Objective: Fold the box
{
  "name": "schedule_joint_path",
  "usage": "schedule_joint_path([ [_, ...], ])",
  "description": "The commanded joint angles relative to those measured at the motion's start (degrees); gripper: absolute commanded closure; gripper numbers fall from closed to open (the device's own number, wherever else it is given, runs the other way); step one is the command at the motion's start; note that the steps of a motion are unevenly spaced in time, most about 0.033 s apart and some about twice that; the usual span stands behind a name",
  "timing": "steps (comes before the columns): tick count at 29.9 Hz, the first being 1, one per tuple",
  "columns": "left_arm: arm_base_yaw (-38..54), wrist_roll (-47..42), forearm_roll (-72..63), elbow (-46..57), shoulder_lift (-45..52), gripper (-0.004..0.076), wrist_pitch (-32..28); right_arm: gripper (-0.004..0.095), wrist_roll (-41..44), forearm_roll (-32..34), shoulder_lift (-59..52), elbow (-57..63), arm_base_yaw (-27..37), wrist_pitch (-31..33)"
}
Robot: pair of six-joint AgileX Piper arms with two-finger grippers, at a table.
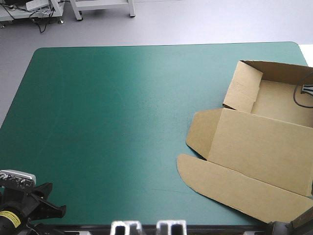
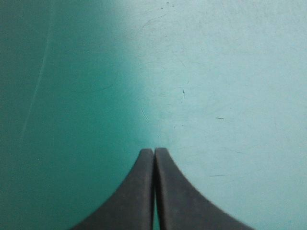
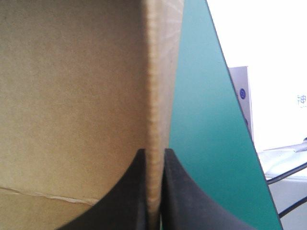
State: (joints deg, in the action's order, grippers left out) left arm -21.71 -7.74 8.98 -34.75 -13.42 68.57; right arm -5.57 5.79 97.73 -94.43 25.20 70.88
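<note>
Pinch of right hand [image 3: 154, 152] on a board edge of the brown box [image 1: 259, 147], half-formed at the teal-green tabletop's [image 1: 112, 122] right side; left hand [image 2: 154, 150] pressed together, empty, well apart. Risk: one-handed pull slipping or creasing the board.

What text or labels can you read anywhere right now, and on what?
Box: no print visible.
Teal-green cover: none.
Yellow sticker on the left arm: black print, too small to read.
White object beyond the cover's edge: blue round mark, too blurred to read.
</note>
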Motion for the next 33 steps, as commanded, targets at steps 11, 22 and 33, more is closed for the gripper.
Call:
schedule_joint_path([
  [11, -0.18, -0.54, 3.04, -1.26, -0.86, 0.0734, -3.97, 0.0543, -2.29, 4.35, 8.96, -1.36, 2.99, 0.10],
  [22, -0.18, -0.54, 5.17, -1.26, -0.86, 0.0734, -4.49, 0.0468, 0.58, 1.22, 3.50, -7.81, 2.99, 0.65],
  [33, -0.18, -0.54, 5.17, -1.26, -0.86, 0.0734, -6.63, 0.0745, -3.35, -21.64, -14.22, -7.63, 2.88, 0.65],
])
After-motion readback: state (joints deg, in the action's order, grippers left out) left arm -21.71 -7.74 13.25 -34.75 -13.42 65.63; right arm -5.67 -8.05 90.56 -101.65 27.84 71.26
